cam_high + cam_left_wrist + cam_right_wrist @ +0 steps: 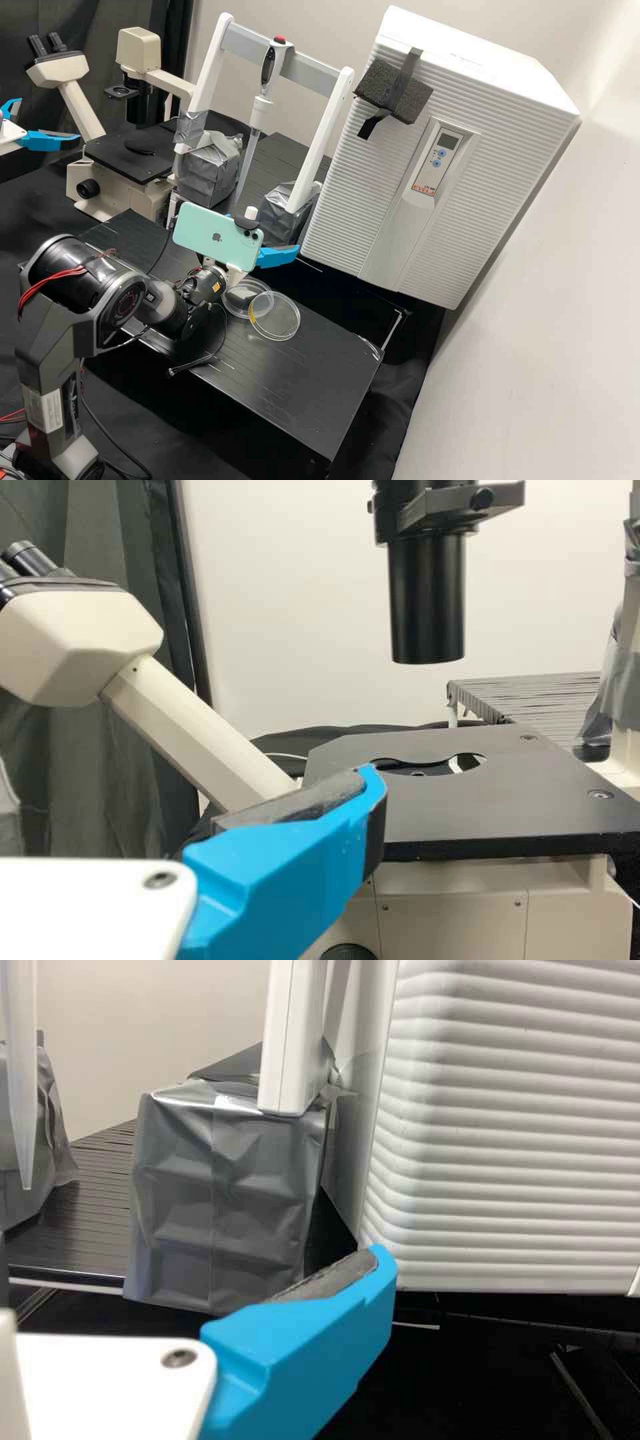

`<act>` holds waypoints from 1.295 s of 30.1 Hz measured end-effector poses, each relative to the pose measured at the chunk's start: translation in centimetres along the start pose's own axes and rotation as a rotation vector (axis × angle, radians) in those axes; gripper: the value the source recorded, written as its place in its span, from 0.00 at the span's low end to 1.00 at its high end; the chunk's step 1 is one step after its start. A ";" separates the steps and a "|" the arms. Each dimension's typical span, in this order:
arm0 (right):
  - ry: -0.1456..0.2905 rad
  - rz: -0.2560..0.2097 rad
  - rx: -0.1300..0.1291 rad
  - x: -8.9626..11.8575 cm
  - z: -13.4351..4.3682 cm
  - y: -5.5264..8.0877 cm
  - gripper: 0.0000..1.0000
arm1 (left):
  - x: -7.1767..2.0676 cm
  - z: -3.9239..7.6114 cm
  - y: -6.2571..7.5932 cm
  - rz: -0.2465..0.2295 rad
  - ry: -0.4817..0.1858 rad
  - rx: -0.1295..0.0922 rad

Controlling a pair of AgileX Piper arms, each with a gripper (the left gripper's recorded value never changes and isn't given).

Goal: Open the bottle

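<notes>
While the ribbed white cabinet (427,167) takes the bench's far right and the microscope (113,160) its far left, the right arm (87,300) lies low across the front, with a mint phone (217,235) mounted over its wrist. The right gripper (275,256) pokes out past the phone, and the left gripper (37,137) hangs beside the microscope. Neither one's jaw opening can be told. The phone mount's clamp shows at the phone's top edge, with its white knob uppermost.

A laboratory: beige microscope (100,157) beside the left gripper (41,125), clear round petri dishes (270,313) and hanging white pipette (262,110) near the right gripper (279,255).
</notes>
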 end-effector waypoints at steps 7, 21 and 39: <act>0.000 0.000 0.000 0.0 0.0 0.0 1.00 | 0.00 0.0 0.0 0.000 0.000 0.000; 0.000 0.000 0.000 0.0 0.0 0.0 1.00 | -3.34 2.7 -0.7 -0.061 -0.192 -0.049; 0.000 0.000 0.000 0.0 0.0 0.0 1.00 | -10.10 4.3 -1.7 -0.129 -0.448 -0.109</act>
